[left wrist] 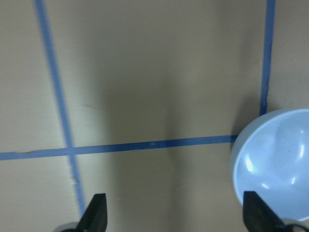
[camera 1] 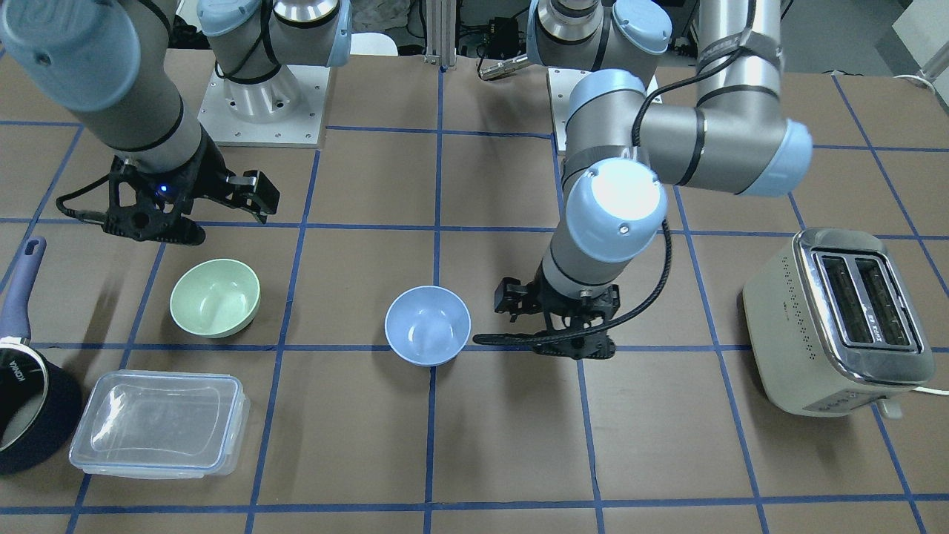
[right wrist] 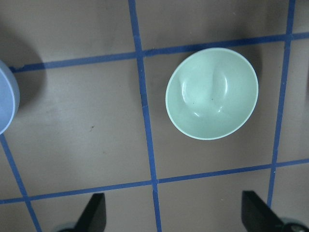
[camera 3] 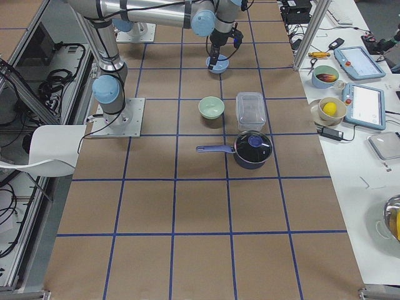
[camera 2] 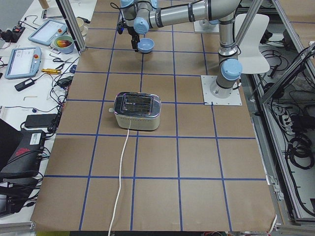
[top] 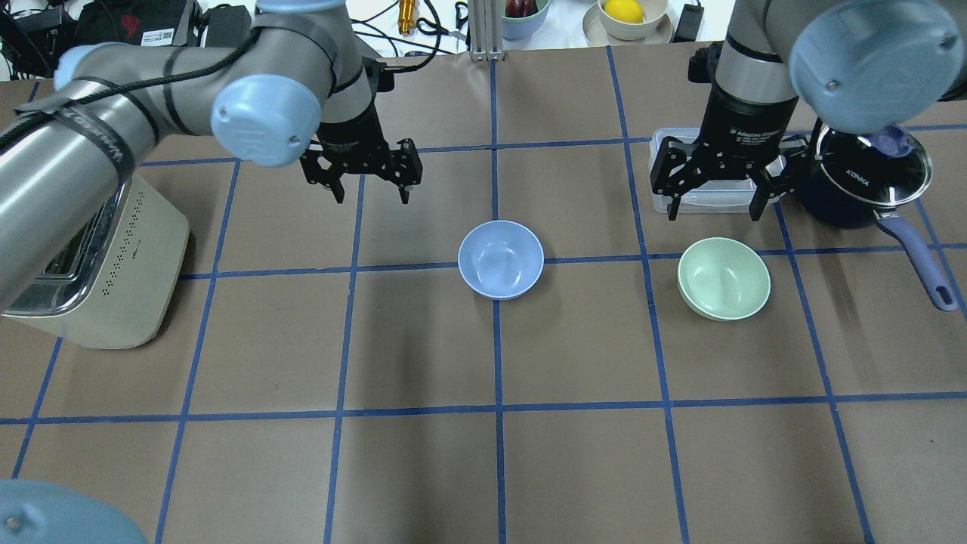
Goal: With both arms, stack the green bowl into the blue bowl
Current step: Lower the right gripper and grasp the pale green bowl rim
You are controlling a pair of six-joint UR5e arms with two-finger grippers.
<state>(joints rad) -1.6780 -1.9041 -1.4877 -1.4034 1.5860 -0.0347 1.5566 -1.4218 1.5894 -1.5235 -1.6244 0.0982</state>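
Note:
The green bowl (top: 724,277) sits upright on the table; it also shows in the front view (camera 1: 215,297) and in the right wrist view (right wrist: 211,93). The blue bowl (top: 500,258) sits upright near the table's middle, and shows in the front view (camera 1: 428,325) and at the right edge of the left wrist view (left wrist: 275,164). My left gripper (top: 370,193) is open and empty, hovering beside the blue bowl, farther from the green bowl. My right gripper (top: 714,211) is open and empty, hovering above the table near the green bowl.
A cream toaster (top: 98,249) stands on my left side. A clear lidded container (camera 1: 159,423) and a dark navy saucepan (top: 869,181) with a long handle stand close behind the right gripper. Bowls with fruit (top: 624,11) sit beyond the table's far edge.

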